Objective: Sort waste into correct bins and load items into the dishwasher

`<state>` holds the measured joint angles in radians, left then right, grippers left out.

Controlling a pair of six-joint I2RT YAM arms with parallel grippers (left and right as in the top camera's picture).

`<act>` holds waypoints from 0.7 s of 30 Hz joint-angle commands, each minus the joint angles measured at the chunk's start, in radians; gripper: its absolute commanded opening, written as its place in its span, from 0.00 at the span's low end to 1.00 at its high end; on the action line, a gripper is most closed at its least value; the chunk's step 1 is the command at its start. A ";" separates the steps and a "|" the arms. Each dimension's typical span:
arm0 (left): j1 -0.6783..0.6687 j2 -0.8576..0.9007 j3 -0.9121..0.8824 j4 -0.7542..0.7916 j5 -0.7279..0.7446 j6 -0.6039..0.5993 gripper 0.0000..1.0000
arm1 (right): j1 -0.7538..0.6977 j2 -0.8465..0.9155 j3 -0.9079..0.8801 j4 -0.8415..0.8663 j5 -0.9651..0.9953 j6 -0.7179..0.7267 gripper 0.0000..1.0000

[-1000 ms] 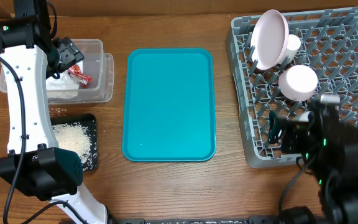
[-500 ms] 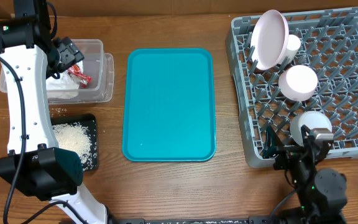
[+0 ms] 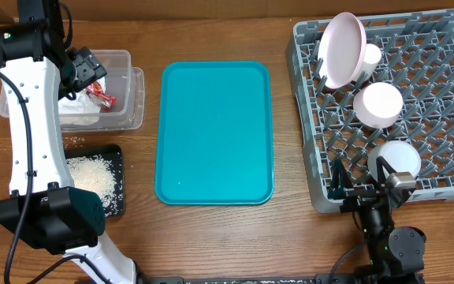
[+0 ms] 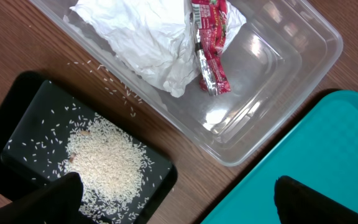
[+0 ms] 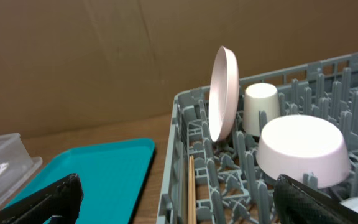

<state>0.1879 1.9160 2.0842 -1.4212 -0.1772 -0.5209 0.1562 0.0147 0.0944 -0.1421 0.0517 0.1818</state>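
My left gripper (image 3: 85,69) hangs open above the clear tub (image 3: 126,83), which holds crumpled napkins (image 4: 142,43) and a red-and-white wrapper (image 4: 210,50). Rice (image 4: 104,162) lies heaped in the black tray (image 3: 115,154), with loose grains (image 3: 73,142) on the wood beside it. The grey dish rack (image 3: 448,79) holds an upright white plate (image 3: 344,47), a white cup (image 3: 371,55), an upturned white bowl (image 3: 378,104) and a pale bowl (image 3: 396,156). My right gripper (image 3: 361,183) stands open and empty at the rack's front edge.
A teal tray (image 3: 215,130) lies bare between the bins and the rack. A wooden stick (image 5: 191,193) lies inside the rack along its left wall. A brown wall rises behind the table.
My right arm has moved lower at the rack's front edge, uncovering the pale bowl. The left arm has not moved.
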 commanded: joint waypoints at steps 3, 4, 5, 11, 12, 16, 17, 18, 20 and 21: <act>0.001 -0.001 0.021 0.002 -0.013 0.008 1.00 | -0.009 -0.012 -0.057 0.095 -0.002 -0.027 1.00; 0.001 -0.001 0.021 0.002 -0.013 0.008 1.00 | -0.009 -0.012 -0.067 0.112 -0.002 -0.031 1.00; 0.001 -0.001 0.021 0.002 -0.013 0.008 1.00 | -0.009 -0.012 -0.078 0.134 -0.002 -0.041 1.00; 0.001 -0.001 0.021 0.002 -0.013 0.008 1.00 | -0.049 -0.012 -0.086 0.161 -0.002 -0.090 1.00; 0.001 -0.001 0.021 0.002 -0.013 0.008 1.00 | -0.064 -0.012 -0.086 0.159 -0.002 -0.090 1.00; 0.001 -0.001 0.021 0.002 -0.013 0.008 1.00 | -0.115 -0.012 -0.086 0.144 -0.002 -0.090 1.00; 0.001 -0.001 0.021 0.002 -0.013 0.008 1.00 | -0.128 -0.012 -0.086 0.135 -0.002 -0.090 1.00; 0.001 -0.001 0.021 0.002 -0.013 0.008 1.00 | -0.143 -0.012 -0.086 0.122 -0.002 -0.090 1.00; 0.001 -0.001 0.021 0.002 -0.013 0.008 1.00 | -0.166 -0.012 -0.086 0.089 -0.002 -0.090 1.00; 0.001 -0.001 0.021 0.002 -0.013 0.008 1.00 | -0.175 -0.012 -0.086 0.066 -0.001 -0.090 1.00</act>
<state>0.1879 1.9160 2.0842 -1.4208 -0.1772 -0.5209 0.0063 0.0147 0.0185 -0.0540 0.0517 0.1020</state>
